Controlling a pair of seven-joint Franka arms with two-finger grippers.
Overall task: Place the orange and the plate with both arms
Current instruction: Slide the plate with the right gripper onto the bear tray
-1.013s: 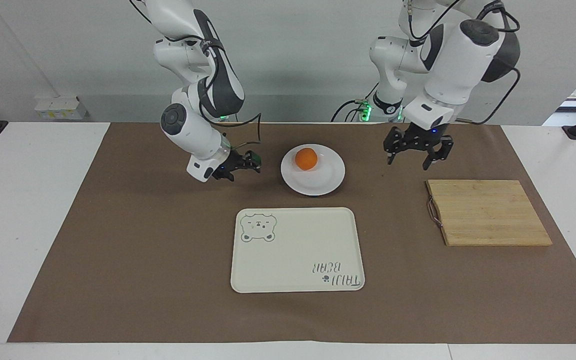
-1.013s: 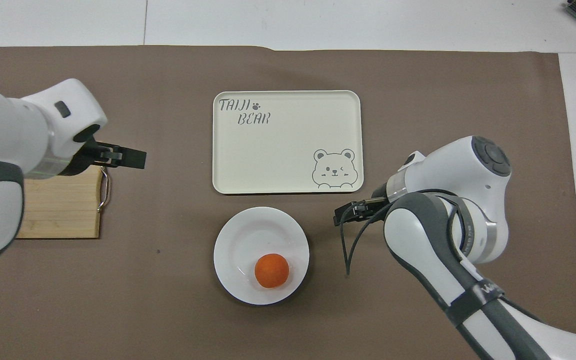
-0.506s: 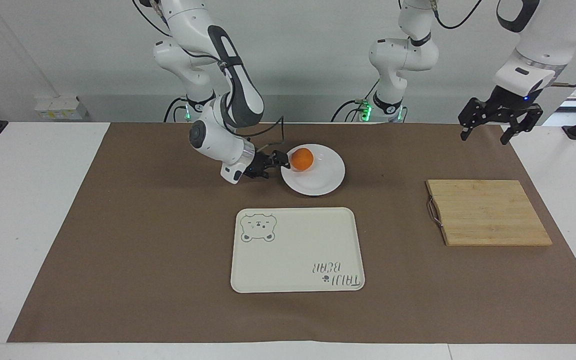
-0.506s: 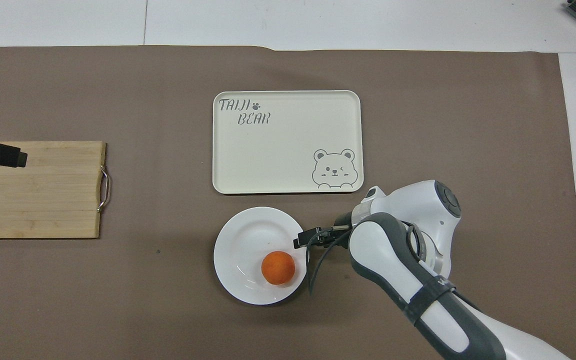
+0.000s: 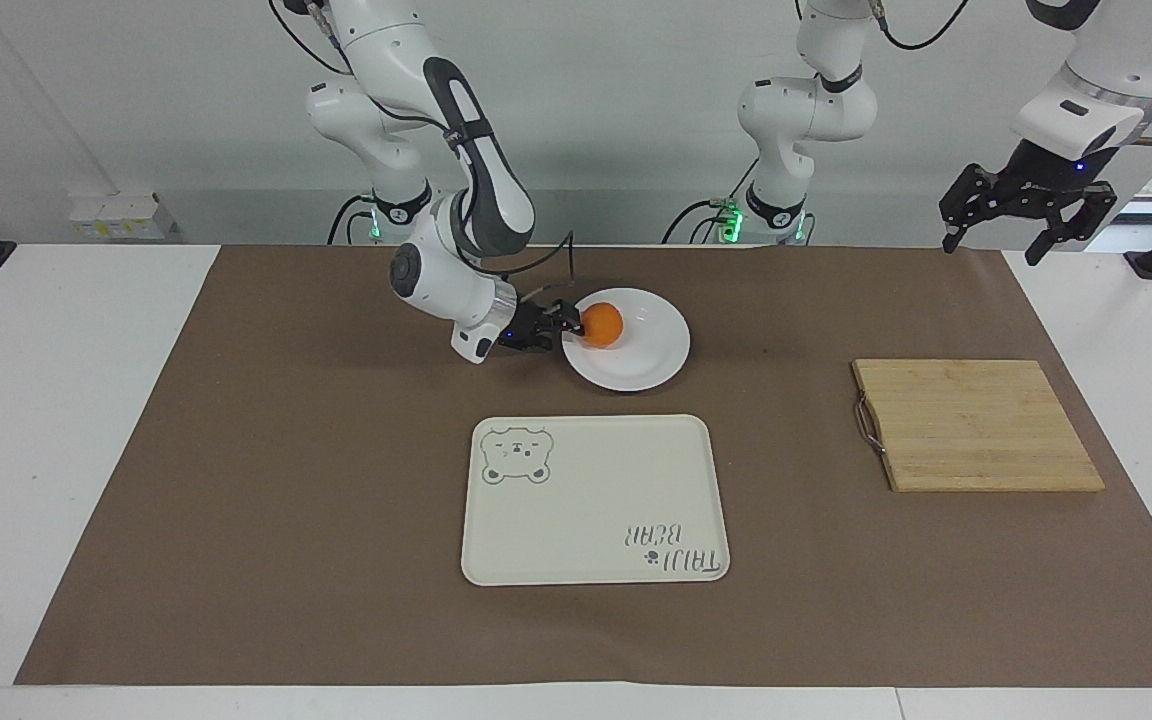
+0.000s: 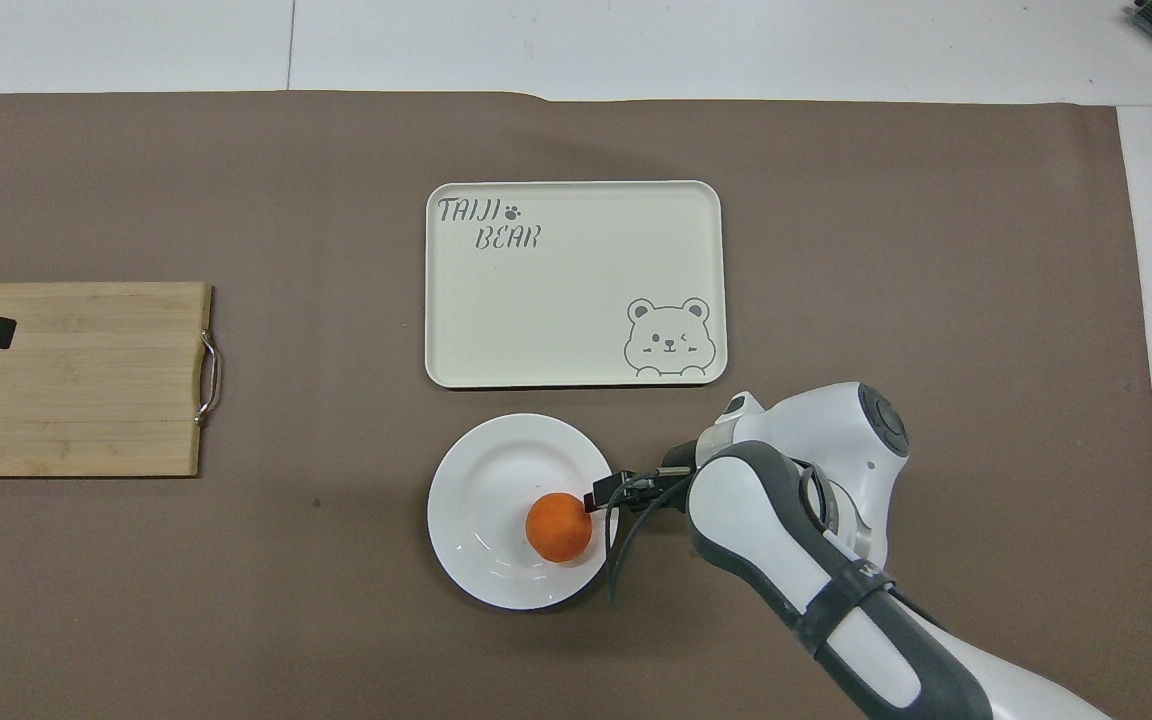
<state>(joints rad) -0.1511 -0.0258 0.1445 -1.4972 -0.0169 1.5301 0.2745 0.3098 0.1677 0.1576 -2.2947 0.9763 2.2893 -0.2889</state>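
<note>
The orange [image 5: 602, 324] lies in the white plate [image 5: 651, 352], on the part toward the right arm's end of the table; both also show in the overhead view, the orange [image 6: 558, 527] in the plate [image 6: 486, 480]. My right gripper [image 5: 561, 322] lies low and sideways at the plate's rim, right beside the orange, and shows in the overhead view too [image 6: 604, 493]. It does not hold the rim yet. My left gripper [image 5: 1024, 212] is open and empty, raised high at the left arm's end, over the wooden board.
A cream tray [image 5: 586, 500] with a bear print lies farther from the robots than the plate. A wooden board [image 5: 976, 425] with a metal handle lies toward the left arm's end. Brown paper covers the table.
My right gripper moved in to the plate's rim and the orange shifted slightly toward it. My left gripper rose and swung out from the board's inner edge to above the board.
</note>
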